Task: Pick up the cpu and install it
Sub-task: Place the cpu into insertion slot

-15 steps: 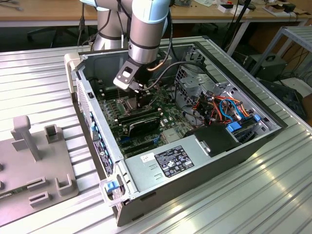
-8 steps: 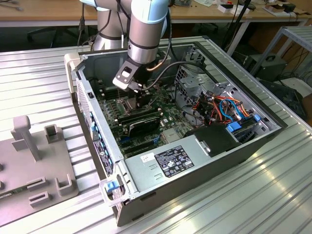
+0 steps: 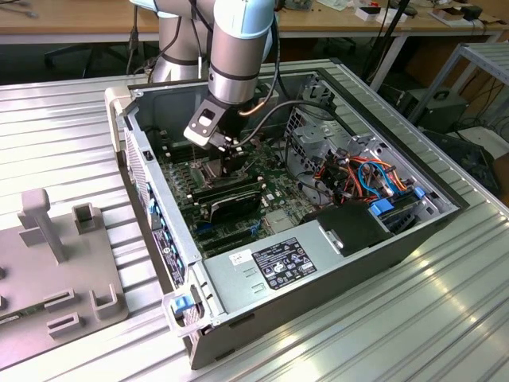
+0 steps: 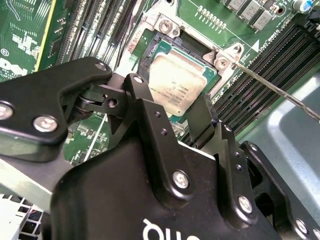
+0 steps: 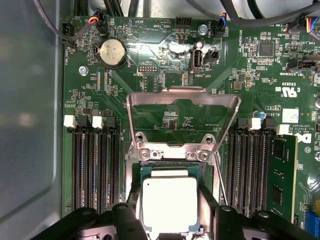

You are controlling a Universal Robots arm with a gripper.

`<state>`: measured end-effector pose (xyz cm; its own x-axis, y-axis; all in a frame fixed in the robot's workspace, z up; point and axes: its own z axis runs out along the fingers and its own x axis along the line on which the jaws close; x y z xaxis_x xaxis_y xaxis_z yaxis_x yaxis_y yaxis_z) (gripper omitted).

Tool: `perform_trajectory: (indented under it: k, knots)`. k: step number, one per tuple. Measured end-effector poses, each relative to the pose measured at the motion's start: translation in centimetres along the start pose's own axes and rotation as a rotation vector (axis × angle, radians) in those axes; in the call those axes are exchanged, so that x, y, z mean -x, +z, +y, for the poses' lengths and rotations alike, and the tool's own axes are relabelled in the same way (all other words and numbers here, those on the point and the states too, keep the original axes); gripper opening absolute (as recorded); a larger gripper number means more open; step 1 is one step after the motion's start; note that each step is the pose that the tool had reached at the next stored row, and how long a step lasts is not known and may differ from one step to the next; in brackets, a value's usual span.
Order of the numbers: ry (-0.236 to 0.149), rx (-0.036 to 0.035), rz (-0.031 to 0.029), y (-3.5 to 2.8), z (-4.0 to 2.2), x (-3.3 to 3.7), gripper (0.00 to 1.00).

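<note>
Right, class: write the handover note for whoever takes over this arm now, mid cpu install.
Gripper: jaws shut on the small flat square silver-grey metal-topped cpu, low inside the open computer case.
Cpu: at the dark square socket on the green motherboard; whether fully seated, cannot tell.
Done: cpu picked up and brought to socket.
Left: cpu not yet released; hinged metal frame stands open.

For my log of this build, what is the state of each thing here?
cpu, lying in the socket.
socket frame, hinged open.
gripper, low over the cpu; grip not clear.
memory module, plugged in.
computer case, side panel off.
</note>
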<state>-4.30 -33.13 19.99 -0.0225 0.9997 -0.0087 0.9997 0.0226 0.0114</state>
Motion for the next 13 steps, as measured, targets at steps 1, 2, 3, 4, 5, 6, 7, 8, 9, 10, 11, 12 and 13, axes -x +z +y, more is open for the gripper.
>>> perform_trajectory:
  k: [1,2,3,4,5,6,7,8,9,10,11,12,13]
  knots:
    - [0.0,0.0,0.0001,0.0,0.0,0.0,0.55]
    - [0.0,0.0,0.0001,0.01,0.0,0.0,0.55]
    - [0.0,0.0001,0.0001,0.01,0.0,0.0,0.55]
    - [0.0,0.0001,0.0002,0.01,0.0,0.0,0.55]
    - [0.0,0.0001,0.0002,0.01,0.0,0.0,0.55]
    - [0.001,0.0,-0.0008,0.02,0.0,-0.01,0.55]
    - [0.003,0.0,-0.0097,0.02,0.0,-0.01,0.55]
    - [0.004,-0.0003,-0.0132,0.02,0.0,-0.01,0.55]
    - [0.004,-0.0002,-0.0162,0.01,0.01,0.0,0.55]
    - [0.007,-0.0003,-0.0164,0.01,0.0,0.0,0.55]
    - [0.01,-0.0004,-0.0165,0.01,0.0,0.0,0.55]
    - [0.014,-0.0005,-0.0166,0.01,0.0,-0.01,0.55]
    - [0.015,-0.0005,-0.0167,0.01,0.0,-0.01,0.55]
